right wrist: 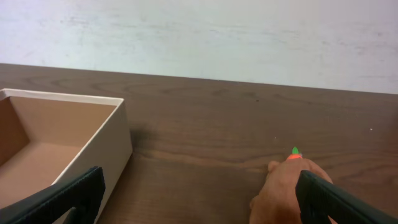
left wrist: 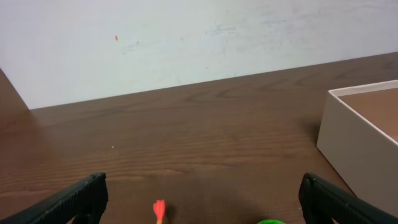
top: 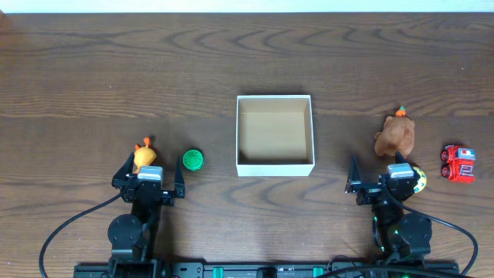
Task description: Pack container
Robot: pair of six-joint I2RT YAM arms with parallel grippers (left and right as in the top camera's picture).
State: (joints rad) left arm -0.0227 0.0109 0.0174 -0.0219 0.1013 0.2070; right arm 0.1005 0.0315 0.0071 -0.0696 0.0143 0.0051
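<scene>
Broadly, the dark wooden desk (top: pixel 93 77) spreads under both my arms. The container (top: pixel 275 169) sits at its middle, open side up, white walls around a bare tan floor, roughly midway between my two grippers. My left gripper (top: pixel 150 179) is raised at the near edge with its jaws spread wide and nothing between them. My right gripper (top: pixel 387 184) is likewise wide apart and holds nothing.

A brown plush toy (top: pixel 394 136) with an orange and green tip lies just ahead of my right gripper, right of the container. A red toy truck (top: pixel 460 163) stands farther right, apart from the plush. An orange toy (top: pixel 143 157) lies just in front of my left gripper, and a small green ball (top: pixel 193 160) rests near it, between that toy and the container.
</scene>
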